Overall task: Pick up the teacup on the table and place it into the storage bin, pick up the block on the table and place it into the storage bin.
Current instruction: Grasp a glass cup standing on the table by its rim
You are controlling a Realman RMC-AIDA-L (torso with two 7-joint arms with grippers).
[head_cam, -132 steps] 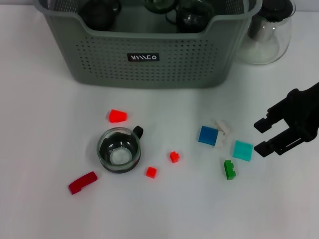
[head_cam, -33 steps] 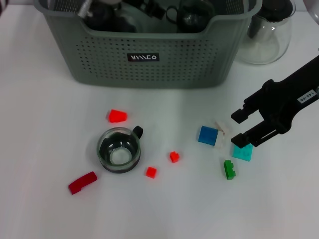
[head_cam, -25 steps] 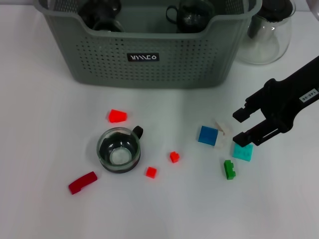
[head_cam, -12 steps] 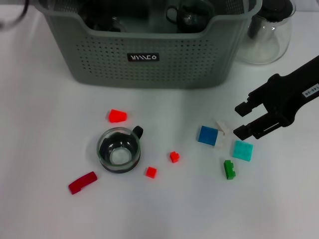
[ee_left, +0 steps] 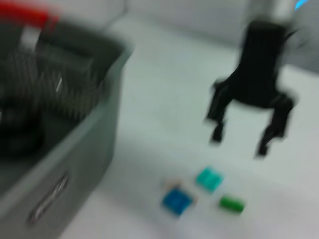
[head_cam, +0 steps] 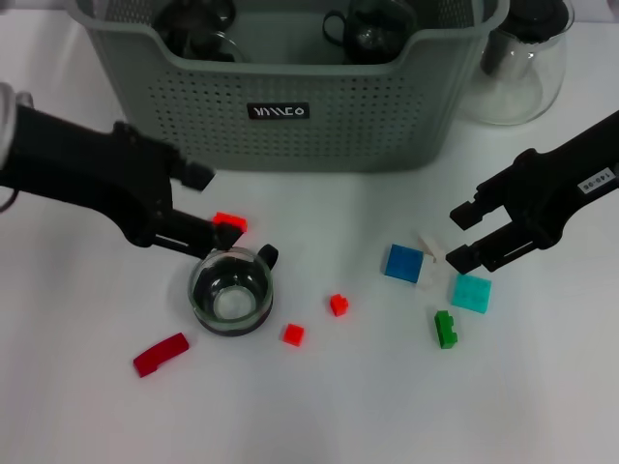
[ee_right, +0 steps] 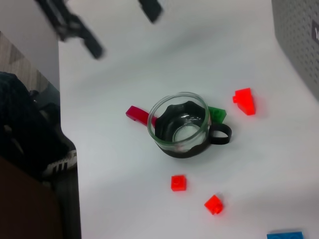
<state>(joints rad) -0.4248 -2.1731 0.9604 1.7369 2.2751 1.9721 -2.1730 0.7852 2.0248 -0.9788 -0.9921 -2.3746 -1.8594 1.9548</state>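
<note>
Glass teacup (head_cam: 232, 292) upright before grey-green storage bin (head_cam: 290, 116)

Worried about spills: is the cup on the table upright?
Upright: the cup stands on its base, rim up, and looks empty.

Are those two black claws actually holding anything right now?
No, both are empty. The left gripper hangs open just above the teacup, not gripping it. The right gripper is open over the white block and teal block.

Left end effector (head_cam: 205, 206) partly covers a red block (head_cam: 228, 222), seemingly wedge-shaped.
</note>
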